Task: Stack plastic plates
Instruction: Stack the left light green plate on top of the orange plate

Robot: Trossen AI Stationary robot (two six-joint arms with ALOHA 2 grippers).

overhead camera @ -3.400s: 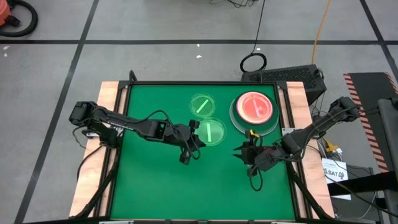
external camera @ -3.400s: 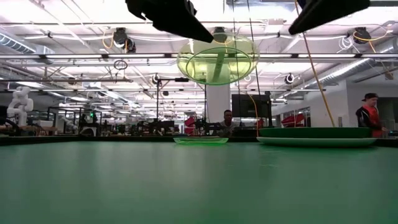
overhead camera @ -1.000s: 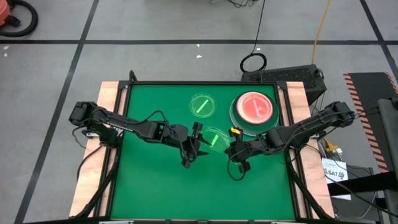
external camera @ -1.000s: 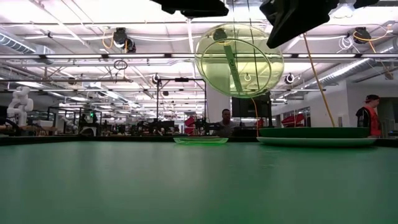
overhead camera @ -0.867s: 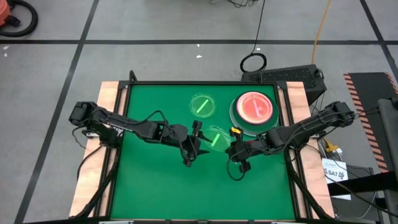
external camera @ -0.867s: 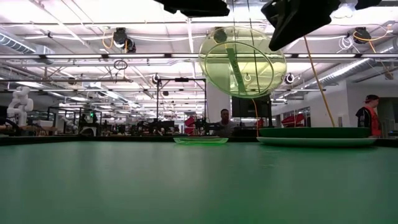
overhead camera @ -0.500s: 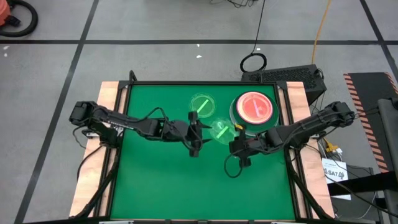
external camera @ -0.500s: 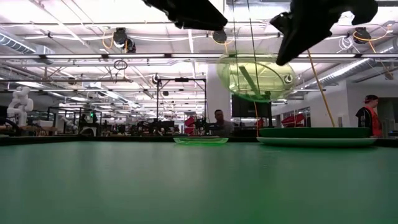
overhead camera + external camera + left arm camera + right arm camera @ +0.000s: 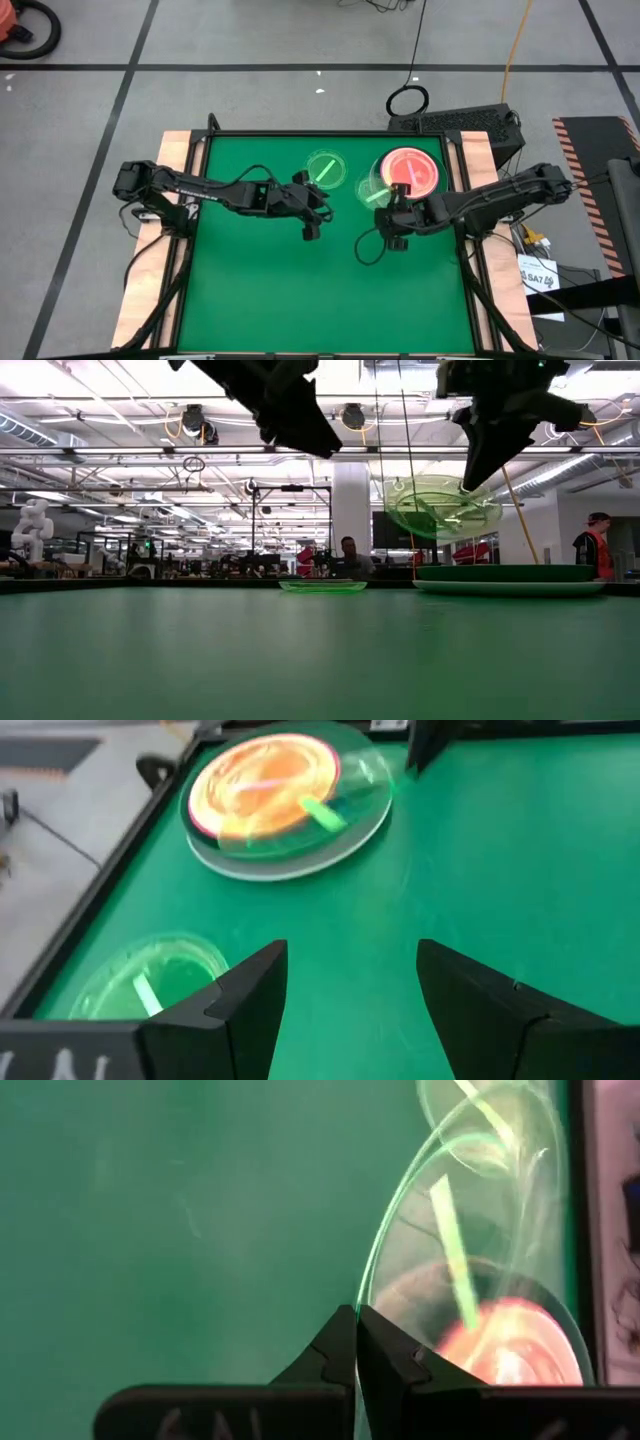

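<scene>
My right gripper (image 9: 389,207) is shut on a small translucent green striped plate (image 9: 372,190), which hangs in the air by the left rim of the plate stack (image 9: 432,196). A translucent pink plate (image 9: 410,171) tops that stack at the far right. A second green striped plate (image 9: 325,168) lies flat on the green mat left of the stack. My left gripper (image 9: 350,990) stands open and holds nothing, above the mat just near of that second plate (image 9: 150,982). My right gripper pinches the green plate's rim (image 9: 366,1302) between its two shut fingers. The fingers slant down at it from the table's right side. The plate (image 9: 443,507) is lifted clear, tilted a little off level, higher than the stack (image 9: 510,580).
Bare green mat (image 9: 260,290) fills the table's near half. Wooden rails (image 9: 172,160) run along the left and right sides. People stand in the room far behind the table.
My right gripper has carried the green plate toward the table's far right, to the stack, and has turned. The plate has stayed tilted. My left gripper has turned and gone toward the far edge, apart from the plate.
</scene>
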